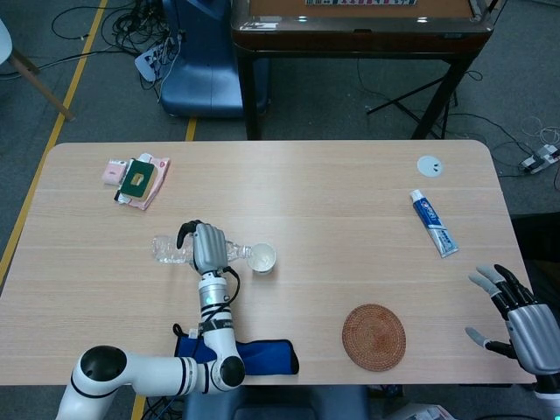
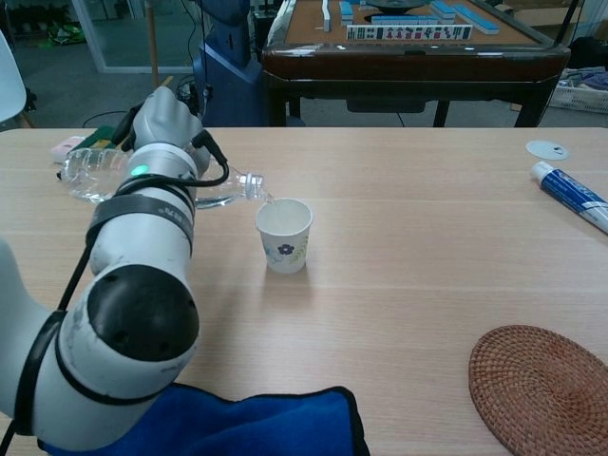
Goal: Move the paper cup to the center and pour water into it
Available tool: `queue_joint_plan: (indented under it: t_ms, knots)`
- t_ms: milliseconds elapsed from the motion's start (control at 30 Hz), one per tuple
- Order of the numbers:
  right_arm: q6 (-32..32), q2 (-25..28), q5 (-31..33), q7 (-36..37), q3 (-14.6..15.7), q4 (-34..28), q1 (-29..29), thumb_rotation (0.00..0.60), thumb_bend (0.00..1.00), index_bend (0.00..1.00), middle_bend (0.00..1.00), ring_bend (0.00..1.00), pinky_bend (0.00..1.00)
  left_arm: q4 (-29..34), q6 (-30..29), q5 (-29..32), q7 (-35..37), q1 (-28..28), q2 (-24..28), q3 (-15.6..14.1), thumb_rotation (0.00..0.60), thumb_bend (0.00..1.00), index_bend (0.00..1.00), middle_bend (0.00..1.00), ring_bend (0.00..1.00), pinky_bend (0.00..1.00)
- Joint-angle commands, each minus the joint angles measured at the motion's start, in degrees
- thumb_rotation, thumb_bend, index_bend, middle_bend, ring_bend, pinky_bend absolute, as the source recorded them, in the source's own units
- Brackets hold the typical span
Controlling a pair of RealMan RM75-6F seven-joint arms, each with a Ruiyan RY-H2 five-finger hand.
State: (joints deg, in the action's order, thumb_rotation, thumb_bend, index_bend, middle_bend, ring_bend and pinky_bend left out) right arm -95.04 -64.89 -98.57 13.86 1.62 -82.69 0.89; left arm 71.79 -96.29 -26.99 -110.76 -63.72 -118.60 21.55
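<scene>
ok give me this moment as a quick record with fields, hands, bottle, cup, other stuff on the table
left robot hand: grips the water bottle, tipped on its side
bottle mouth: at the rim of the paper cup
paper cup: upright on the table, left of centre
right robot hand: holds nothing, fingers spread, at the table's right edge
other items: woven coaster, toothpaste tube, blue cloth, small packets, white disc
</scene>
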Motion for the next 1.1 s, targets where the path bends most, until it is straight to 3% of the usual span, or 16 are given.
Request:
queue_joint_plan:
  t_ms: [33, 867, 1100]
  knots:
    - [0.0, 0.0, 0.0, 0.0, 0.0, 0.0, 0.0, 0.6, 0.0, 0.21, 0.15, 0.06, 0.29, 0.0, 0.1, 0.0, 0.0, 0.1, 0.0, 0.1, 0.6, 0.05, 0.66, 0.7, 0.53, 0.68]
    - [0.4, -0.1, 0.5, 0.1, -0.1, 0.0, 0.0, 0.6, 0.0, 0.21, 0.15, 0.06, 0.29, 2.5, 1.5, 1.7, 2.1, 0.3, 0.6, 2.6, 0.6, 0.05, 0.67, 0.71, 0.53, 0.68]
    - [0.3, 0.1, 0.5, 0.0, -0.1, -0.2, 0.0, 0.6, 0.0, 0.21, 0.15, 0.06, 0.29, 3.2, 5.1, -1.7, 9.6, 1.4, 1.8, 1.8, 0.6, 0.05, 0.68, 0.72, 0.55, 0.68]
